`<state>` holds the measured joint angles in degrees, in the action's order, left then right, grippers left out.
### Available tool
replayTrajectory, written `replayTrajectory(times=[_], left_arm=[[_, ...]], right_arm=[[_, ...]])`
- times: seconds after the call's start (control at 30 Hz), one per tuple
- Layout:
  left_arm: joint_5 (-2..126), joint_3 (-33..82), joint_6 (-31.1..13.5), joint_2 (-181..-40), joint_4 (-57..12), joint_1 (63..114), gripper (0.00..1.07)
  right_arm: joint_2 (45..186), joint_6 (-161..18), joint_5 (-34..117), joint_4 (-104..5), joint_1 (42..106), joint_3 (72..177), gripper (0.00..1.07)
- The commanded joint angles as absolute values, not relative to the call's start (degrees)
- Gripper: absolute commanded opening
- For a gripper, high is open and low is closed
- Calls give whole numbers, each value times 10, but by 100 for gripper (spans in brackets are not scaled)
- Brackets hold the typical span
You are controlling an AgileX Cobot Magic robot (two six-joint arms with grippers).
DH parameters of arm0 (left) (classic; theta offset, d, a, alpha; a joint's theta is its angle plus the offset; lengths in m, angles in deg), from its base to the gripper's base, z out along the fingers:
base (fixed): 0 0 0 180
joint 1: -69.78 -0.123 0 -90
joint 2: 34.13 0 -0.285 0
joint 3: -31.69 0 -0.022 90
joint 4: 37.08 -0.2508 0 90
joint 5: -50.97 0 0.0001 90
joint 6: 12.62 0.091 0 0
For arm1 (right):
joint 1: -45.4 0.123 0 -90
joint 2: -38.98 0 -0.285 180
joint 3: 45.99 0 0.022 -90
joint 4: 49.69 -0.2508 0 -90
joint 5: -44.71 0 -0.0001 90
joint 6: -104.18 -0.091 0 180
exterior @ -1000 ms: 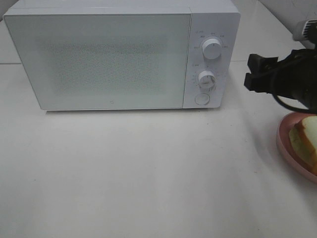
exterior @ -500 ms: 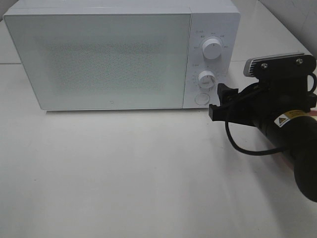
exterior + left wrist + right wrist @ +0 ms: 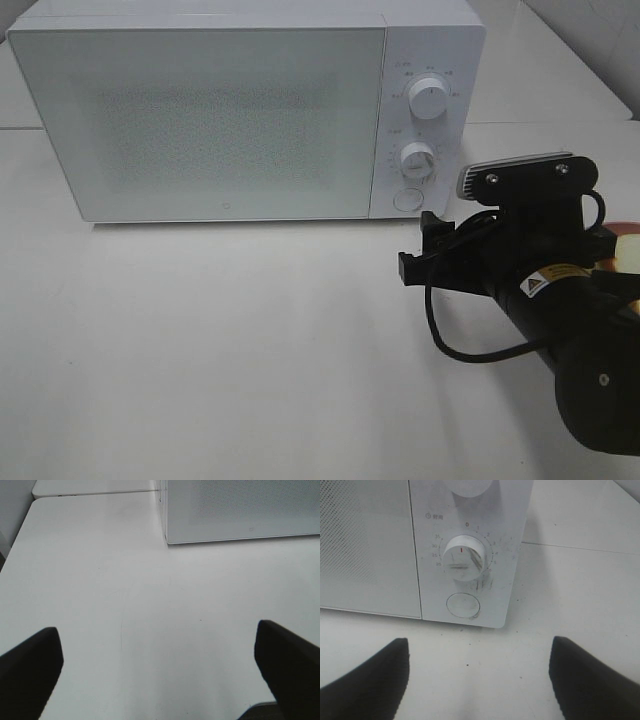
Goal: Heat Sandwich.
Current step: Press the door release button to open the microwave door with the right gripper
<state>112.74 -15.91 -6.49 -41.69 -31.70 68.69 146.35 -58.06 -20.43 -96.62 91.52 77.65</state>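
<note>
Right fingers (image 3: 410,268): spread apart with nothing between them. They sit low over the counter (image 3: 250,350), just in front of the white microwave (image 3: 220,120), and face its round button (image 3: 463,605) below the timer dial (image 3: 465,557).

Left fingers (image 3: 30,667): spread wide and empty, above the counter near the microwave's front corner.

Sandwich (image 3: 629,250): only a pale sliver shows at the right edge of the high view. It lies on the pink plate (image 3: 621,226), mostly hidden behind the right arm and apart from the right fingers.

Microwave door: shut.
</note>
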Motion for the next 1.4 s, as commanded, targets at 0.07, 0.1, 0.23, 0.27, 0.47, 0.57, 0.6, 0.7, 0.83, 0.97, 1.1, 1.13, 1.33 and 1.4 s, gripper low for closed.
replayTrajectory(times=[0.07, 0.1, 0.23, 0.27, 0.47, 0.57, 0.6, 0.7, 0.83, 0.97, 1.1, 1.13, 1.33, 1.4], left_arm=[[1122, -158, -65, -405, -316, 685, 100], [1122, -158, -65, -405, -316, 685, 100], [1122, -158, -65, -405, -316, 685, 100], [1122, -158, -65, -405, -316, 685, 100], [1122, -158, -65, -405, -316, 685, 100], [1122, -158, -65, -405, -316, 685, 100], [1122, -158, -65, -405, -316, 685, 100], [1122, -158, -65, -405, -316, 685, 100], [1122, -158, -65, -405, -316, 685, 100], [1122, -158, -65, -405, -316, 685, 100], [1122, -158, -65, -405, -316, 685, 100], [1122, -158, -65, -405, -316, 685, 100], [1122, -158, -65, -405, -316, 685, 100], [1122, -158, -65, -405, -316, 685, 100]], right_arm=[[1462, -578, -215, -968, 919, 778, 75], [1462, -579, -216, -968, 919, 778, 75], [1462, -633, -218, -968, 919, 778, 75], [1462, -653, -218, -968, 919, 778, 75], [1462, -834, -212, -968, 919, 778, 75], [1462, -927, -211, -968, 919, 778, 75], [1462, -954, -208, -968, 919, 778, 75], [1462, -1053, -195, -968, 919, 778, 75], [1462, -1227, -173, -968, 919, 778, 71], [1462, -1332, -168, -968, 919, 778, 63], [1462, -1426, -166, -968, 919, 778, 50], [1462, -1449, -166, -968, 919, 778, 46], [1462, -1508, -166, -969, 918, 778, 22], [1462, -1510, -166, -967, 916, 778, 7]])
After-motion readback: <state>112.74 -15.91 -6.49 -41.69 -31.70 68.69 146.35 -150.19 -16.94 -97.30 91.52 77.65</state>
